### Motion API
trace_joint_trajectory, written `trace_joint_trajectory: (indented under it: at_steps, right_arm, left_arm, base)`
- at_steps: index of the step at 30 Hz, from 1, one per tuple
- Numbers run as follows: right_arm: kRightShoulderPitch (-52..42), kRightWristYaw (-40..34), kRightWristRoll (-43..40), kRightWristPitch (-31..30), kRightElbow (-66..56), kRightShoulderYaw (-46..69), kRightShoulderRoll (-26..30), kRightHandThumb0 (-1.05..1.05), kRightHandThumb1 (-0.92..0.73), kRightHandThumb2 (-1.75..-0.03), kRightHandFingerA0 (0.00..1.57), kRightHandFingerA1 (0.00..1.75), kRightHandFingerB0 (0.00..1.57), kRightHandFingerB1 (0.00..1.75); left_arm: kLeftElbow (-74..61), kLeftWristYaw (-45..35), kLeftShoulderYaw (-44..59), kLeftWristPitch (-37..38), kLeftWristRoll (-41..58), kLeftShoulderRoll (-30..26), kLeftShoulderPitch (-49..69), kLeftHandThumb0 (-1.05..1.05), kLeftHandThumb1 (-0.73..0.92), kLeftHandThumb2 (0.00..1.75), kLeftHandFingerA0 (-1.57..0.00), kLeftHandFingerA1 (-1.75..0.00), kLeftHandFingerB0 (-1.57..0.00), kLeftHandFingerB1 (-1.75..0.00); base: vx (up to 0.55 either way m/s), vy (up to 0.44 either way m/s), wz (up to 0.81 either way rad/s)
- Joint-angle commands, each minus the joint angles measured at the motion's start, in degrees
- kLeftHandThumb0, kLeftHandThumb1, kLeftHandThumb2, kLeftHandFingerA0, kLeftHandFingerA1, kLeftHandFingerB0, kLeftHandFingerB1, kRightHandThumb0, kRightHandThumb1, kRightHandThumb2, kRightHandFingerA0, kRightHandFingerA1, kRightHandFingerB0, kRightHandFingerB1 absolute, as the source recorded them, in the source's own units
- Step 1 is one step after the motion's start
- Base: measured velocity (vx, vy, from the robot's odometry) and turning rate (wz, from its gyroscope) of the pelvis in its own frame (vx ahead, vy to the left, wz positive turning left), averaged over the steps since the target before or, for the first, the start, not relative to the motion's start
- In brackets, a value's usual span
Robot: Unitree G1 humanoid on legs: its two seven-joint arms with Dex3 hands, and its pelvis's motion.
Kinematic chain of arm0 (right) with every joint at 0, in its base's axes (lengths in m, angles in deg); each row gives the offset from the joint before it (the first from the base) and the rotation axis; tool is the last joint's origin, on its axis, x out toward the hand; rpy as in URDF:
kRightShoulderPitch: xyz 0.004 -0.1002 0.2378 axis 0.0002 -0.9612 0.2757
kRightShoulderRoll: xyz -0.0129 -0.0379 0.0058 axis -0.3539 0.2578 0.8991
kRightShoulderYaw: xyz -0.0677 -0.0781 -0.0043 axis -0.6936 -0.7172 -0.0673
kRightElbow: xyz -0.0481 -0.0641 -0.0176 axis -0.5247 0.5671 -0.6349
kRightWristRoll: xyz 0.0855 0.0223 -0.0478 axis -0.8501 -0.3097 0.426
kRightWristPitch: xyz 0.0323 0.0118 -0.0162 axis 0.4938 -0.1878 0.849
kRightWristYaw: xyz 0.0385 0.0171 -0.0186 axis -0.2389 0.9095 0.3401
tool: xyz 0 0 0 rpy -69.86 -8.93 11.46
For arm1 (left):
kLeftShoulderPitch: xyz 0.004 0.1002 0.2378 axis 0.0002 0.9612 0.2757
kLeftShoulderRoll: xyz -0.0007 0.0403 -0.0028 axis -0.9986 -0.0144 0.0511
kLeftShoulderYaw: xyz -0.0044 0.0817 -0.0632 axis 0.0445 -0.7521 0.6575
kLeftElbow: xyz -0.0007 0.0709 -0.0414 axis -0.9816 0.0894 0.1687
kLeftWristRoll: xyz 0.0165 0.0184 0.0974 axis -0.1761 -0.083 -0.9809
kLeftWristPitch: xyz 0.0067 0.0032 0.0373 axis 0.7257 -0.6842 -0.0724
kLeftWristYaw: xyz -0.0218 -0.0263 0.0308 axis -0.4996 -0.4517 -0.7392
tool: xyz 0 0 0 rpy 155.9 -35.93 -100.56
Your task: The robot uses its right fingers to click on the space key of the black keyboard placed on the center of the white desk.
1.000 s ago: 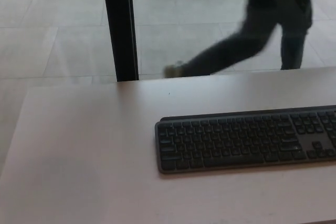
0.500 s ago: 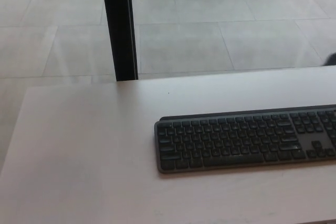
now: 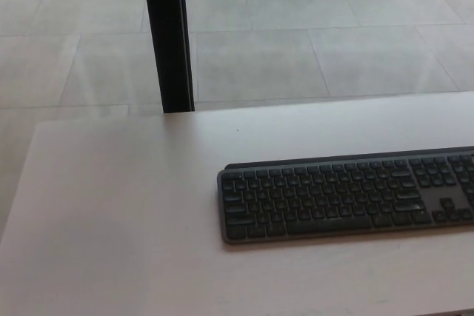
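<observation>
The walking person has gone from twelve o'clock; the keyboard [image 3: 348, 195] sits unmoved on the desk [image 3: 111, 212], no robot hands showing.

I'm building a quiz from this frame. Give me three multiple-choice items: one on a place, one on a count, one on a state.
1. Where does the keyboard lie on the desk?
A. far left edge
B. right part, cut off by the picture's edge
C. hanging off the back

2. How many robot hands show?
A. none
B. one
C. two

3. What touches the keys?
A. a finger
B. a cable
C. nothing

Answers: 1 B, its right end leaves the picture; 2 A, no hand is in view; 3 C, the keys lie bare.
</observation>
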Motion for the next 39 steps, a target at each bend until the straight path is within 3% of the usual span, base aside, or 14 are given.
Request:
trace_joint_trajectory:
  at_steps: [1, 3, 6, 11, 15, 21, 24, 26, 28, 31, 38, 39]
  right_arm:
    - [-0.7, 1.8, 8.3, -3.1, -13.3, -17.9, -4.0, -0.39, -0.57, -0.57, 0.96, 0.72, 0.63, 0.46]
    - [-2.0, 4.2, 12.5, 2.9, -10.9, -23.3, -4.7, -0.32, -0.59, -0.57, 0.92, 0.78, 0.59, 0.46]
    - [-2.8, 4.9, 18.1, 8.4, -6.5, -30.7, -5.6, -0.39, -0.58, -0.58, 0.99, 0.77, 0.62, 0.43]
    - [-2.8, 2.3, 22.9, 9.9, -3.7, -37.8, -6.6, -0.36, -0.56, -0.57, 0.98, 0.74, 0.62, 0.44]
    - [-3.0, 3.1, 25.4, 10.5, -1.4, -43.3, -6.0, -0.45, -0.58, -0.58, 0.98, 0.77, 0.67, 0.42]
    - [-2.7, 4.6, 27.8, 13.2, 3.3, -50.0, -4.9, -0.46, -0.58, -0.58, 0.98, 0.93, 0.67, 0.43]
    - [-2.2, 5.5, 30.2, 13.3, 5.0, -53.7, -3.6, -0.47, -0.59, -0.58, 0.98, 0.9, 0.68, 0.43]
    - [-1.8, 6.2, 30.7, 13.7, 5.8, -55.0, -3.1, -0.49, -0.59, -0.58, 0.95, 1.07, 0.71, 0.43]
    - [-1.4, 7.0, 32.4, 13.8, 6.6, -57.1, -1.8, -0.49, -0.61, -0.59, 0.92, 1.08, 0.7, 0.43]
    - [-0.6, 8.5, 33.0, 12.8, 7.2, -59.1, -1.4, -0.48, -0.58, -0.58, 0.96, 0.94, 0.72, 0.43]
    - [2.4, 8.0, 37.6, 15.1, 10.9, -63.3, -1.1, -0.42, -0.58, -0.58, 0.98, 0.89, 0.68, 0.45]
    - [2.8, 6.3, 39.0, 18.0, 12.2, -63.9, -1.2, -0.39, -0.56, -0.57, 0.99, 0.88, 0.7, 0.48]
  left_arm:
    - [0.1, 0.7, 0.1, 1.0, 1.3, -1.3, 0.4, -0.46, 0.53, 0.56, -0.74, -0.79, -0.73, -0.61]
    - [0.3, 0.3, 0.0, 1.3, 1.2, -1.5, 0.6, -0.46, 0.54, 0.56, -0.74, -0.79, -0.71, -0.6]
    - [0.2, 0.7, -0.6, 1.2, 0.6, -1.5, 0.7, -0.48, 0.53, 0.56, -0.77, -0.8, -0.74, -0.62]
    - [0.1, 0.3, -0.1, 1.0, 1.3, -1.5, 0.8, -0.48, 0.53, 0.56, -0.74, -0.79, -0.72, -0.61]
    - [0.2, 0.3, 0.5, 0.5, 2.0, -1.7, 0.4, -0.45, 0.53, 0.56, -0.76, -0.86, -0.7, -0.61]
    - [0.3, -0.1, -0.1, 1.2, 1.6, -1.8, 0.5, -0.47, 0.53, 0.56, -0.74, -0.81, -0.73, -0.62]
    - [0.2, 0.3, -1.2, 1.6, 0.5, -1.7, 0.8, -0.49, 0.54, 0.56, -0.74, -0.75, -0.72, -0.6]
    - [0.1, 0.3, -0.8, 1.2, 1.2, -1.6, 0.6, -0.49, 0.54, 0.56, -0.73, -0.73, -0.72, -0.6]
    - [-0.1, 0.5, -0.8, 1.3, 1.2, -1.5, 0.5, -0.5, 0.51, 0.57, -0.75, -0.75, -0.7, -0.61]
    - [-0.1, 0.0, -0.1, 1.1, 2.1, -1.3, 0.2, -0.48, 0.51, 0.55, -0.77, -0.87, -0.73, -0.64]
    - [-0.1, 1.4, -0.4, 0.7, 1.9, -1.3, -0.3, -0.43, 0.53, 0.56, -0.73, -0.82, -0.69, -0.61]
    - [-0.1, 1.7, -0.5, 0.6, 1.8, -1.3, -0.5, -0.42, 0.53, 0.56, -0.76, -0.82, -0.69, -0.6]
  base:
    - [0.0, 0.0, 0.0]
    - [0.0, 0.0, 0.0]
    - [0.0, 0.0, 0.0]
    - [0.0, 0.0, 0.0]
    - [0.0, 0.0, 0.0]
    - [0.0, 0.0, 0.0]
    - [0.0, 0.0, 0.0]
    - [0.0, 0.0, 0.0]
    - [0.0, 0.0, 0.0]
    - [0.0, 0.0, 0.0]
    - [0.0, 0.0, 0.0]
    - [0.0, 0.0, 0.0]
